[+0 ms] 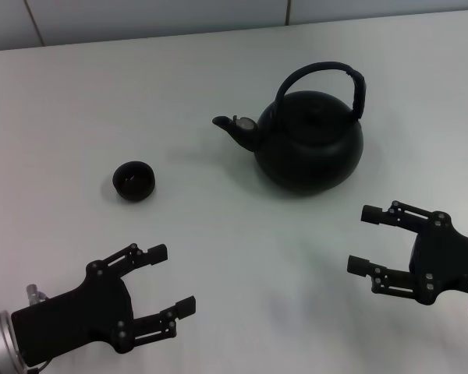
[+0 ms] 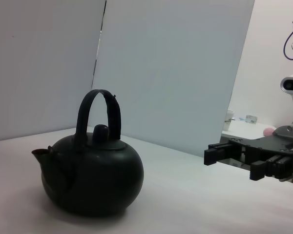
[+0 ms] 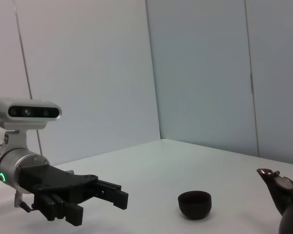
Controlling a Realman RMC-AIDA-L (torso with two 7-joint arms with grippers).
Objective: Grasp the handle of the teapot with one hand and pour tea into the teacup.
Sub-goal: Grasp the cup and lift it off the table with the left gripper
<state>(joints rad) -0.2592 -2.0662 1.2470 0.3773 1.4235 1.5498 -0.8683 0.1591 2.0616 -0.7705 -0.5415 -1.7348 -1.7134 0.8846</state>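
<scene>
We list a round matte-black teapot (image 1: 310,140) on the white table (image 1: 218,257), arched handle (image 1: 321,74) upright, spout (image 1: 234,129) facing the small black teacup (image 1: 133,180) well apart, left gripper (image 1: 173,280) near, fingers released, right gripper (image 1: 365,240) likewise spread, nothing held.

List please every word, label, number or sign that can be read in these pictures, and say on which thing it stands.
There is no text that can be read.
The teapot, its handle and the teacup: plain black, no marking.
The left gripper and the right gripper, both open: no label visible on the left, a small white one on the right, too small to read.
Small items on the far surface in the left wrist view: too small to read.
</scene>
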